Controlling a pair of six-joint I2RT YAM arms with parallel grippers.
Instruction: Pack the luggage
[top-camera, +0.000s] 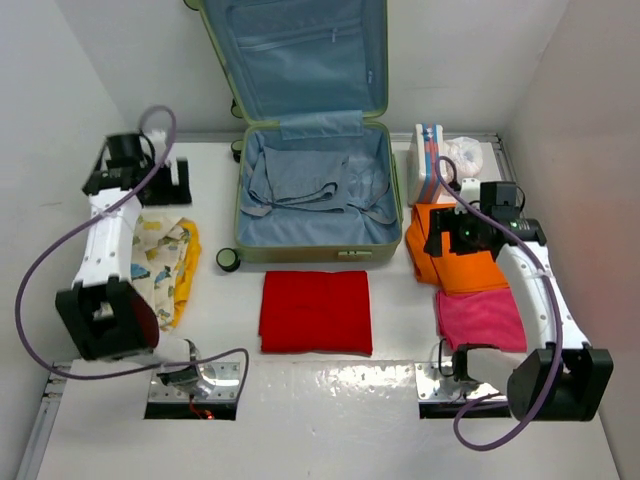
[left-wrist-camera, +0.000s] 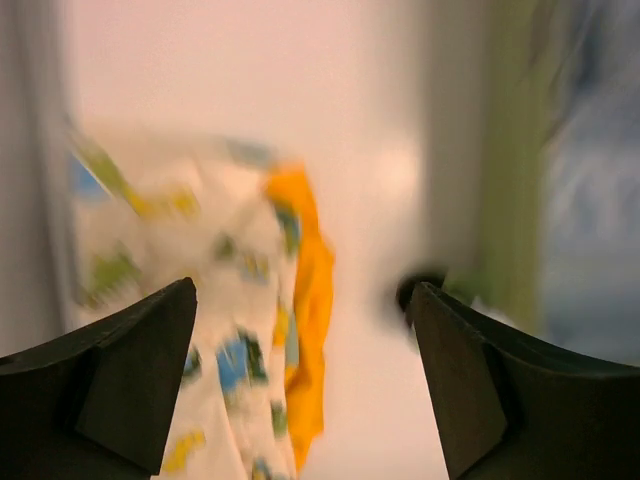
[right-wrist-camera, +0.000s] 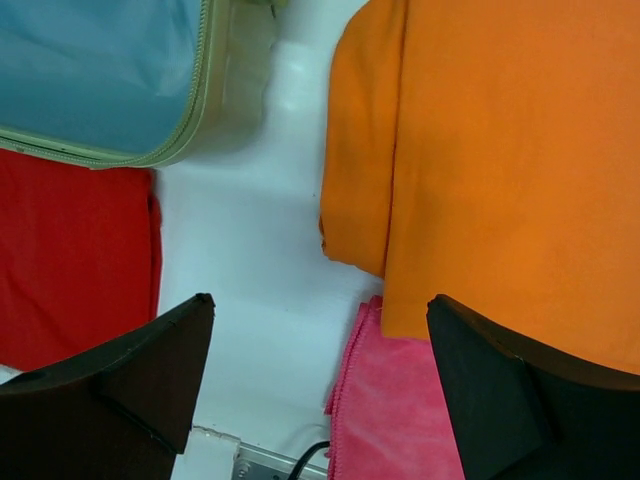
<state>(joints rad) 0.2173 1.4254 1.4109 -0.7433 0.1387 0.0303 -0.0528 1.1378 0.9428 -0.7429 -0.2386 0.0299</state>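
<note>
A: White bench (top-camera: 400, 330), white walls. Are the tools holding anything?
B: No. The left tool (left-wrist-camera: 303, 335) gapes wide, empty, over a patterned cloth (left-wrist-camera: 230, 250). The right tool (right-wrist-camera: 320, 330) is likewise spread, over the orange cloth (right-wrist-camera: 500, 150) and pink cloth (right-wrist-camera: 390, 420).
A: The luggage (top-camera: 310, 200)?
B: Open between both tools. Only the top view shows its raised lid.

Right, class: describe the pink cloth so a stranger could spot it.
Find the open green suitcase mid-table. Right of it lies an orange cloth; the pink cloth touches its near edge. It is the only pink item.
</note>
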